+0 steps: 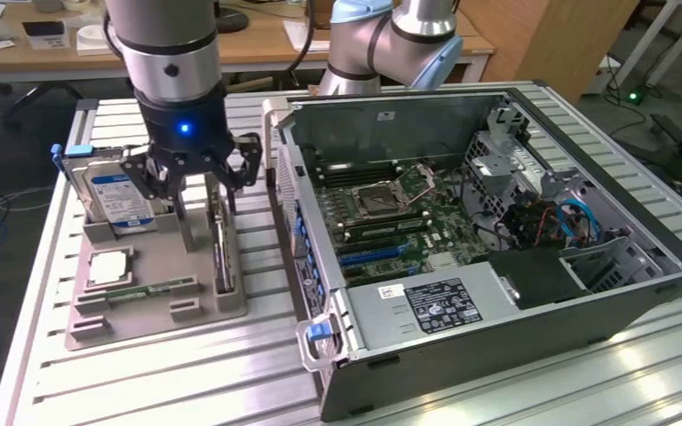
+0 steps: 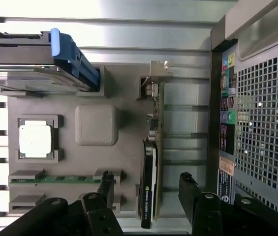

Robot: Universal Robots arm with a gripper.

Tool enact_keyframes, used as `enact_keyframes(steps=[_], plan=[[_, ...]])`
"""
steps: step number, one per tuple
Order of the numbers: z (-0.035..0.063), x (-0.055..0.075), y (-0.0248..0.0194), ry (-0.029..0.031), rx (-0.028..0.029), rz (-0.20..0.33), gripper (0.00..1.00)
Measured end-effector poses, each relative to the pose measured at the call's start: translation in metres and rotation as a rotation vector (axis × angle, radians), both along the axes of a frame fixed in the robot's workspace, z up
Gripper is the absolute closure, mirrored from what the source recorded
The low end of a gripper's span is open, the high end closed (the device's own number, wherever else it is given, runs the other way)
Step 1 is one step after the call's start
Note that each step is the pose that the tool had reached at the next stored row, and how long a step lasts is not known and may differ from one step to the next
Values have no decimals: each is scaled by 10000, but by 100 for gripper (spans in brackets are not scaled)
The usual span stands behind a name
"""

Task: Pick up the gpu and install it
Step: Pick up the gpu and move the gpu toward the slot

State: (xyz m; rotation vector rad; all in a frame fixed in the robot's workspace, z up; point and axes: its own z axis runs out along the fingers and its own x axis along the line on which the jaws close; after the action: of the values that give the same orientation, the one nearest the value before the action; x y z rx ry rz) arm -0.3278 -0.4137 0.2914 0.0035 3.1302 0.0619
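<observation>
The gpu [image 2: 154,132] stands on its long edge in a slot of the grey parts holder [image 2: 97,125], a thin dark card with a metal bracket at one end. In the exterior view the gpu [image 1: 221,244] sits in the holder's slot closest to the computer case. My gripper [image 2: 147,186] hangs just above it, open, with one dark finger [image 2: 107,183] on one side of the card and the other finger [image 2: 188,184] on the opposite side. Neither finger touches the card. The exterior view shows the gripper [image 1: 205,197] directly over the holder [image 1: 199,312].
A silver hard drive [image 1: 116,197] with a blue handle stands upright in the holder. A square processor [image 1: 110,266] and a green memory stick [image 1: 152,290] lie beside it. The open computer case [image 1: 483,222] lies at the exterior view's right, motherboard exposed.
</observation>
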Motion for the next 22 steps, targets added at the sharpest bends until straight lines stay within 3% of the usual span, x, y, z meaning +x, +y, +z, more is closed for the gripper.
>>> enact_keyframes(steps=[22], plan=[[-400,30,-8,0,0,-1,35]])
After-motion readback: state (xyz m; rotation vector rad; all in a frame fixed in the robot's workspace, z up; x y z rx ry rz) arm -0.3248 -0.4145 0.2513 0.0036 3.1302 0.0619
